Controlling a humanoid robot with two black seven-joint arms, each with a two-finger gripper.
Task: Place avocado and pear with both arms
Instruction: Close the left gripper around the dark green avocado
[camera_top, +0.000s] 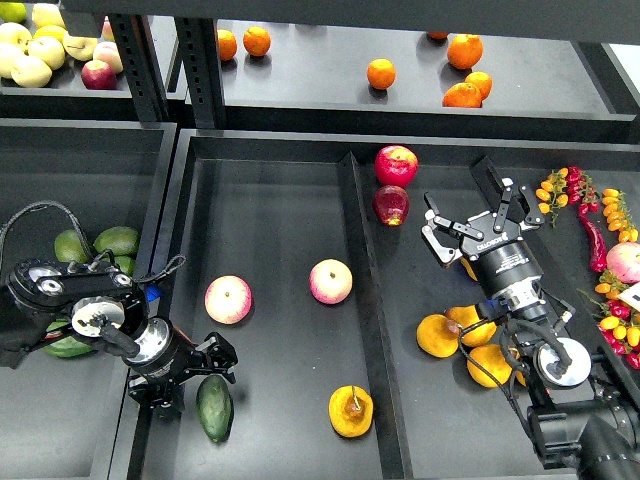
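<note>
The dark green avocado (214, 407) lies near the front left of the middle tray (270, 200). The yellow-orange pear (350, 411) with a brown stem lies to its right, near the tray's front. My left gripper (190, 377) is open and empty, low over the tray's left edge, just left of the avocado and close to it. My right gripper (472, 210) is open and empty, held above the right compartment, well apart from both fruits.
Two pink apples (228, 299) (330, 281) lie mid-tray. A raised divider (360, 280) splits the tray. Red apples (396, 165) and several yellow pears (470, 335) lie right of it. Lighter avocados (100, 242) lie in the left bin. Oranges (380, 73) sit on the shelf behind.
</note>
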